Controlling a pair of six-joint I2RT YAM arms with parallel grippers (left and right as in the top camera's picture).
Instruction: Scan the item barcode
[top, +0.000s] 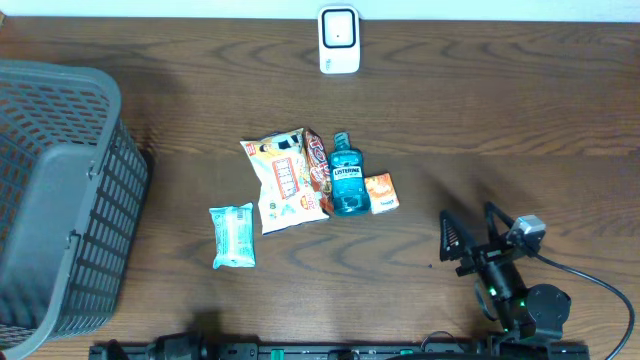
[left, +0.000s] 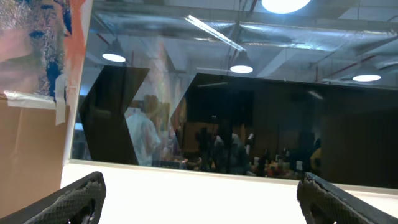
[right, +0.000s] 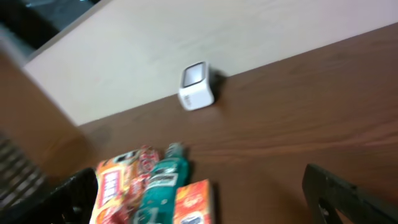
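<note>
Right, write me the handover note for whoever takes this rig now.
Left end effector: open, empty, aimed away from the items.
Right end effector: open, empty, to the right of the items.
Snack bag, mouthwash bottle, orange box and wipes pack lie in the middle; scanner at the back; basket on the left.
Done: nothing is held yet.
Left: pick an item and show its barcode to the scanner.

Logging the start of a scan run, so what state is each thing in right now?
scanner: upright at the table's far edge
mouthwash bottle: lying flat, cap on
snack bag: lying flat
orange box: lying flat
wipes pack: lying flat, apart from the rest
basket: upright
left gripper: open, holding nothing
right gripper: open, holding nothing
</note>
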